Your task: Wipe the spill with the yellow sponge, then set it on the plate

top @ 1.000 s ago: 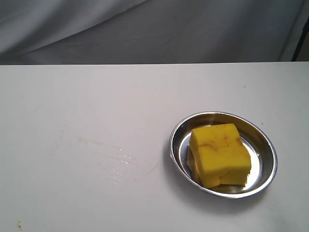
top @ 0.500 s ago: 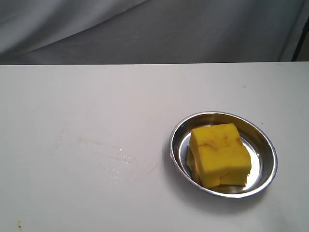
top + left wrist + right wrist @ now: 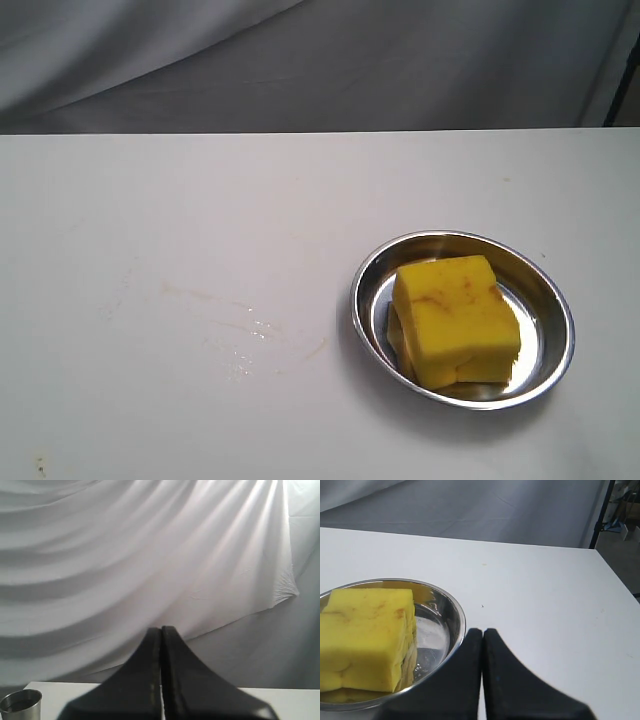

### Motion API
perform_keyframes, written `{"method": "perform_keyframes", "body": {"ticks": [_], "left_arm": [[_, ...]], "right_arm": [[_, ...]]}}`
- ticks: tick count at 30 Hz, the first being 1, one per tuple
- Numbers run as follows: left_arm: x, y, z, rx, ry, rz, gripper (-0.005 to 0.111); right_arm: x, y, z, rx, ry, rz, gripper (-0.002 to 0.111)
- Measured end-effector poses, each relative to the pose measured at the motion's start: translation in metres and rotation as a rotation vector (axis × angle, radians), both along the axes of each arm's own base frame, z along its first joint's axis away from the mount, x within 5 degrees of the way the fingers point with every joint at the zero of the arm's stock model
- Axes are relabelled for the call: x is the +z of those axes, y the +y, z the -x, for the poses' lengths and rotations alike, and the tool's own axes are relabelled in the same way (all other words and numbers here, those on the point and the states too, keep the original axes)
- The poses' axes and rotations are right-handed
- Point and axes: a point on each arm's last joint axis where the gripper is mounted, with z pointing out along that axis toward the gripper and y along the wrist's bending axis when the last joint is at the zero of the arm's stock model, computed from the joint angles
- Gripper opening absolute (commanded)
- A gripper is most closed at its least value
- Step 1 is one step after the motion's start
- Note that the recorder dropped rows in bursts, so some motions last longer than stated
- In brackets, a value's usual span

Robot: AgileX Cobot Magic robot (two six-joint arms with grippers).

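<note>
One yellow sponge (image 3: 455, 318) is sitting in one round steel plate (image 3: 440, 237) on the right side of a white table (image 3: 200, 190), seen from the exterior camera. The sponge is lying slightly askew inside the dish, with thin orange-brown streaks showing on its top face and its yellow reflection glinting on the shiny floor beneath it. To the left of the plate and well apart from it, the spill (image 3: 250, 335) is showing as one thin, pale wet smear with faint orange streaks running across the tabletop. A grey draped cloth (image 3: 400, 70) is hanging behind the table.

Neither arm is appearing in the exterior view. In the left wrist view, the left gripper (image 3: 161, 630) is pointing toward the cloth backdrop with its two dark fingers pressed together and nothing between them; one small metal cup (image 3: 21, 705) is standing on the table at the frame's edge. In the right wrist view, the right gripper (image 3: 483, 631) is likewise holding its two fingers together on nothing, hovering just beside the plate's rim (image 3: 454, 612), with the sponge (image 3: 367, 635) resting in the dish, clear of the fingers.
</note>
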Motion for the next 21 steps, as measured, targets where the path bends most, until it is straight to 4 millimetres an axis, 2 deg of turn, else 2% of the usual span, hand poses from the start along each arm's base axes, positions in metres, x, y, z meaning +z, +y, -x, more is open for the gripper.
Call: {"method": "perform_keyframes", "body": {"ticks": [14, 21], "left_arm": [[-0.005, -0.003, -0.014, -0.009, -0.015, 0.011, 0.000], [-0.015, -0.009, -0.037, -0.039, -0.044, 0.019, 0.000]], "right_arm": [[0.000, 0.000, 0.000, 0.000, 0.000, 0.000, 0.000], [0.000, 0.000, 0.000, 0.000, 0.000, 0.000, 0.000]]}}
